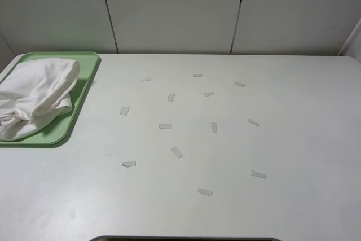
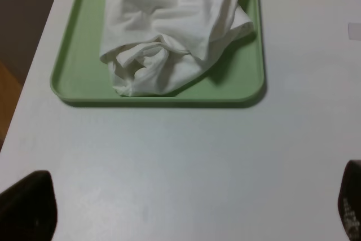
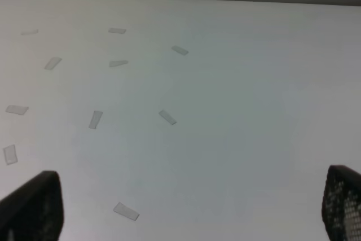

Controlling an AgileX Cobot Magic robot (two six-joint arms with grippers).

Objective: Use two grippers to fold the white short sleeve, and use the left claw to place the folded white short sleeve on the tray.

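The white short sleeve lies bunched and folded on the pale-green tray at the table's far left. From the left wrist view the same shirt fills most of the tray. My left gripper hovers over bare table a short way from the tray's rim, jaws wide apart and empty. Over the tape-marked table my right gripper is open too, holding nothing. Neither arm shows in the exterior high view.
Several small pale tape strips are scattered over the middle of the white table. White wall panels stand behind the table's far edge. A dark edge shows at the table's near side.
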